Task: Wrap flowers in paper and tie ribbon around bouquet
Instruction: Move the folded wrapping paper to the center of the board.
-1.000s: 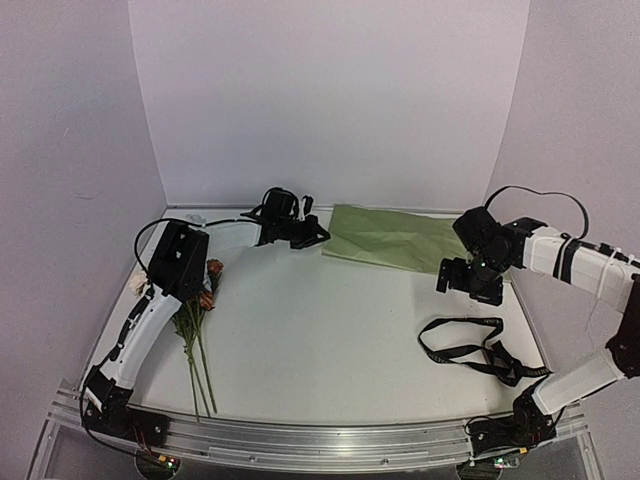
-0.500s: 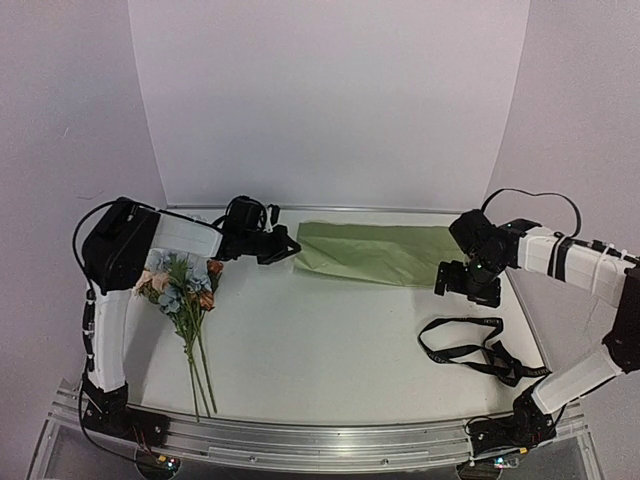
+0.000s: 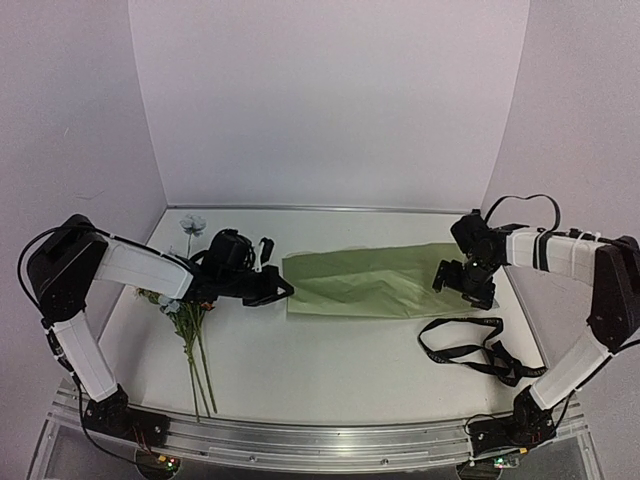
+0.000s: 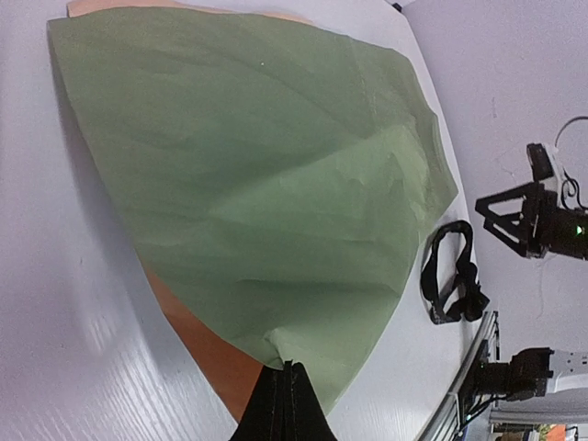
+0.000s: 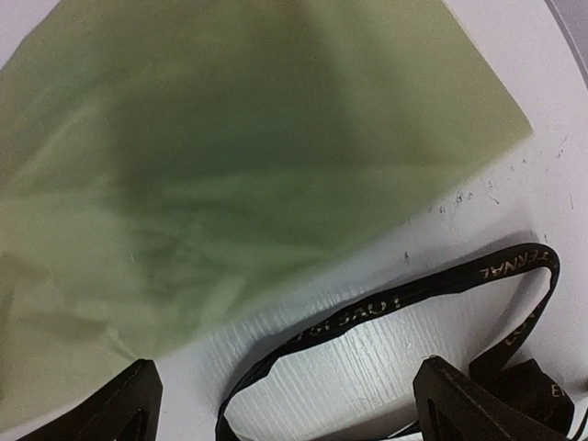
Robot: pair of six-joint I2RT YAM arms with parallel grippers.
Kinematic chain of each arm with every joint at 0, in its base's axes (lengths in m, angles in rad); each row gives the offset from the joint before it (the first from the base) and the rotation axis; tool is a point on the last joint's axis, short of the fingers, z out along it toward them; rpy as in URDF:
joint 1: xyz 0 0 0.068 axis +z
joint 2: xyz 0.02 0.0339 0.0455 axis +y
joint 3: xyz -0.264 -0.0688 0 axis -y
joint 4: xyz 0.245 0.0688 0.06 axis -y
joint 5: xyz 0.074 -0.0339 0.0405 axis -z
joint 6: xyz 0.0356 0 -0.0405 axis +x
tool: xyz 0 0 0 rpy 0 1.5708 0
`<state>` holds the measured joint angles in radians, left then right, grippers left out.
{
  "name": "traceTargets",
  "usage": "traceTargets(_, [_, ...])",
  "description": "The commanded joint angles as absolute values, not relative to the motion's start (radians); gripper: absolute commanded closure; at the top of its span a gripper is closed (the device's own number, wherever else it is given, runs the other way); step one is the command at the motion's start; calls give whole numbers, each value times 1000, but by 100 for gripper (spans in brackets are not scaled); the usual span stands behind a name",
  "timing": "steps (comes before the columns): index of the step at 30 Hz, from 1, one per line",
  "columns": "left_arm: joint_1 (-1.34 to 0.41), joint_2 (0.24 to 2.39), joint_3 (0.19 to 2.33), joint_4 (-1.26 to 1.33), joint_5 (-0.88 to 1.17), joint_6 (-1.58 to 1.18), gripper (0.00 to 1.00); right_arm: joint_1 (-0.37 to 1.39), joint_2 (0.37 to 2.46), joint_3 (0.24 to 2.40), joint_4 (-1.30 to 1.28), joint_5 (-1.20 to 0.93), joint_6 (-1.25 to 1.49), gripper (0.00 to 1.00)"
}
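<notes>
A white table (image 3: 330,350) is standing inside plain pale walls, and the paper (image 3: 360,282) is lying flat across the middle of it, green side up. In the left wrist view a strip of its tan reverse is peeking out along the near edge.

The left gripper (image 3: 283,292) is pinching the paper's left end with its jaws fully shut on it. The hold is looking thin, right at a corner where the sheet is gathering into creases. The right gripper (image 3: 462,283) is hovering over the paper's right end with its jaws spread wide and gripping nothing. The ribbon (image 3: 470,350) is lying in loose loops just beside that end, towards the near edge of the table. The flowers (image 3: 190,320) are resting to the left of the paper, apart from it, with the left arm crossing over their heads.

The risks:
- **Corner grip:** a sideways pull on so small a bite is likely to slip off or tear the crinkly sheet.
- **Folding:** dragging from one end only is likely to fold the sheet over itself.
- **Right jaws:** if they are lowered here, they could catch the ribbon along with the paper.
- **Left arm:** sweeping low, it could be crushing or scattering the blooms.
</notes>
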<state>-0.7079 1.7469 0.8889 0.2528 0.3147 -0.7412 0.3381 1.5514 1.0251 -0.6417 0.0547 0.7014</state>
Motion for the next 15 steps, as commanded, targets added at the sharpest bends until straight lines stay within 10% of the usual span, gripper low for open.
traceTargets(1, [-718,1679,839,285,324,-756,100,276,1596,989,-540,8,759,2])
traceTargets(4, [-723,1669,828,276,329,-753,99,245,1627,981,-518,-21,781,2])
traceTargets(10, [-721,1665,848,239,302,-760,58,222,1642,957,-501,-28,801,2])
traceTargets(15, [-682,1702,917,162,321,-720,46,218,1595,914,-502,-7,802,2])
